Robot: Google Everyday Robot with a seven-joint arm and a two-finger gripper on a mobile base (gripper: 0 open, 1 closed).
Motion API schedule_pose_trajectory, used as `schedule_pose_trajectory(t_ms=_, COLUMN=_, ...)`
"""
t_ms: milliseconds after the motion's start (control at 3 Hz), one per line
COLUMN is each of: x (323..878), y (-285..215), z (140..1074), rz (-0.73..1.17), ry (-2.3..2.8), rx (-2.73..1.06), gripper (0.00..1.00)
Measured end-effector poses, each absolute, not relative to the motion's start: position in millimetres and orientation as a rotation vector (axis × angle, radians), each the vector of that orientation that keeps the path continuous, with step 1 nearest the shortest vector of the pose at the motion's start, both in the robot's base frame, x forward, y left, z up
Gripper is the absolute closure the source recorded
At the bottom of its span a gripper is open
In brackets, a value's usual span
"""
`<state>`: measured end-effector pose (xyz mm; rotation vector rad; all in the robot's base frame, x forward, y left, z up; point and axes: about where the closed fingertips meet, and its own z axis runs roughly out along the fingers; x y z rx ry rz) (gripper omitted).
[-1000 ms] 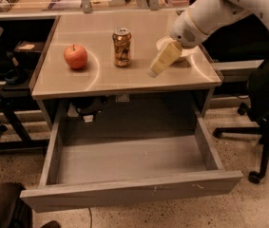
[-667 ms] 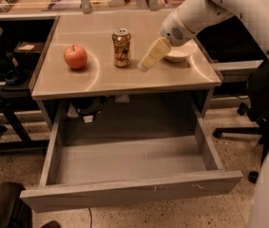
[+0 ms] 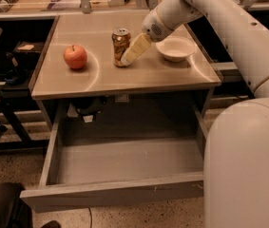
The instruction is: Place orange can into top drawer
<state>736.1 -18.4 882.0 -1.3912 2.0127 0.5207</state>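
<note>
Orange can [image 3: 119, 41] stands right against the gripper [image 3: 127, 58]; whether that's open, cannot tell

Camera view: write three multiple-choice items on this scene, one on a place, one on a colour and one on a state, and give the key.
1. Where does the orange can stand?
A. On the tabletop, between the apple and the bowl
B. On the ground
C. On the chair

2. What colour is the bowl?
A. Blue
B. Black
C. White

3. How is the top drawer?
A. Shut
B. Pulled open, can not inside
C. Pulled open, can inside

Key:
1 A: the can is upright on the tabletop, with the gripper right beside it on the bowl's side.
2 C: the bowl shows white.
3 B: the drawer's grey floor shows below the tabletop, without the can.
</note>
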Motion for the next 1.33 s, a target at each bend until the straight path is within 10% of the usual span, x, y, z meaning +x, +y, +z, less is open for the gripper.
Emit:
schedule_pose_trajectory(t_ms=667, x=768.8, y=20.9, z=872.4, rz=0.56, ry=1.994, rx=-1.422, gripper=0.0)
schedule_pose_trajectory(t_ms=1333, x=768.8, y=21.2, z=872.1, rz=0.561, ry=1.994, rx=-1.422, gripper=0.43)
